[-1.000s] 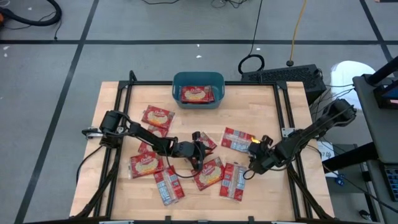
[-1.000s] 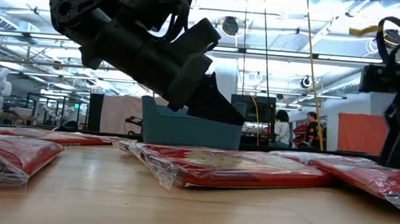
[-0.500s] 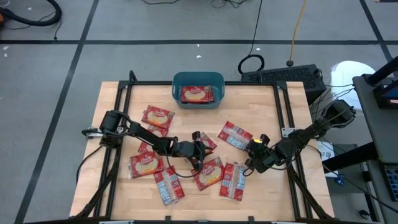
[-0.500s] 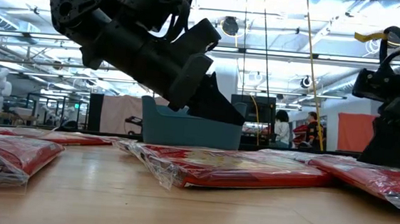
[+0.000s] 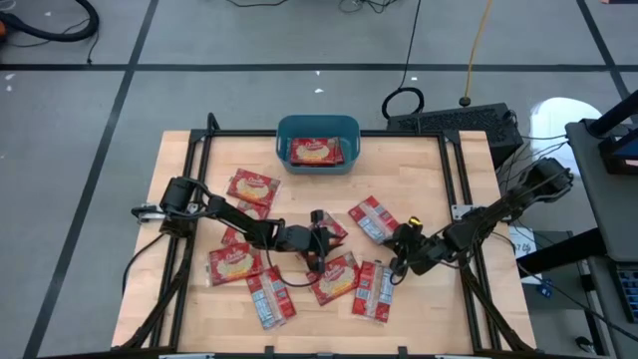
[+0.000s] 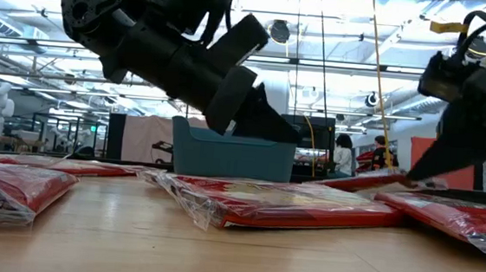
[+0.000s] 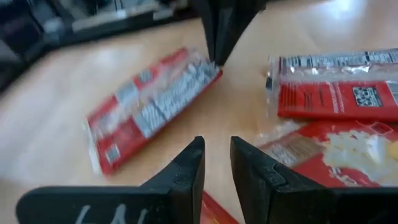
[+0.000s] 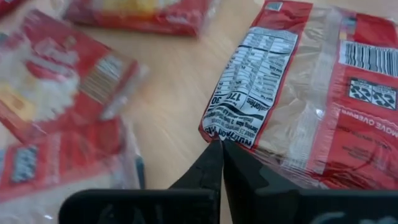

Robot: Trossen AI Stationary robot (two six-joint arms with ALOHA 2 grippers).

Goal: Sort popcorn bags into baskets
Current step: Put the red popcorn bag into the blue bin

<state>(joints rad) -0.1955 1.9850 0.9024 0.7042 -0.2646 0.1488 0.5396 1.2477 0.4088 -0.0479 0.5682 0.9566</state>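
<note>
while the right gripper (image 5: 397, 242) pinches a popcorn bag (image 5: 374, 216) edge mid-desk, the left gripper (image 5: 317, 242) sits nearby, jaws slightly apart, among scattered packets (image 5: 261, 295).

Even, bright overhead light on the table (image 5: 199, 170); shadows under the arms soft and short. Low view: ceiling strip lights glare white behind the teal tub (image 6: 224, 156), arms near silhouette. Wrist views motion-blurred; packets (image 8: 56, 68) smeared, print near the fingertips sharp.
</note>
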